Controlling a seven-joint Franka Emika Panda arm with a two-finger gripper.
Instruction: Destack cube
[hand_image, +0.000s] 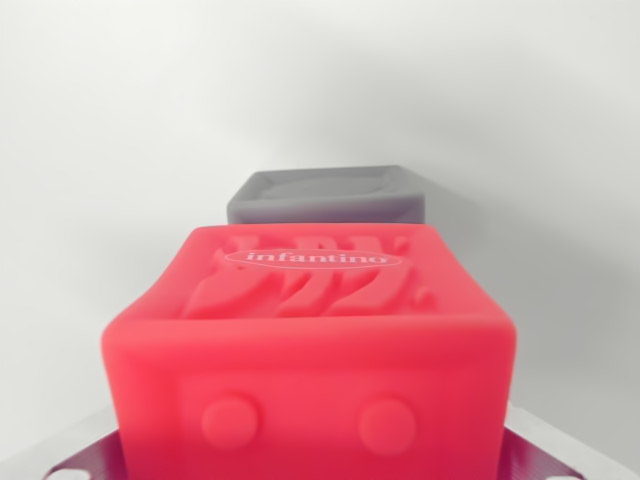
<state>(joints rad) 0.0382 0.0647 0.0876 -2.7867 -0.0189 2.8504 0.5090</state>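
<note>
A red soft cube (310, 370) with a raised "infantino" logo fills the lower half of the wrist view, very close to the camera. Beyond it a grey cube (328, 195) rests on the white surface, apart from the red one. The only signs of my gripper are a metal piece at the bottom left (62, 462) and another at the bottom right (548, 456), flanking the red cube. The cube hides the fingertips, so their hold on it does not show.
A plain white surface (90, 150) shows above and beside both cubes. No other object or edge appears in view.
</note>
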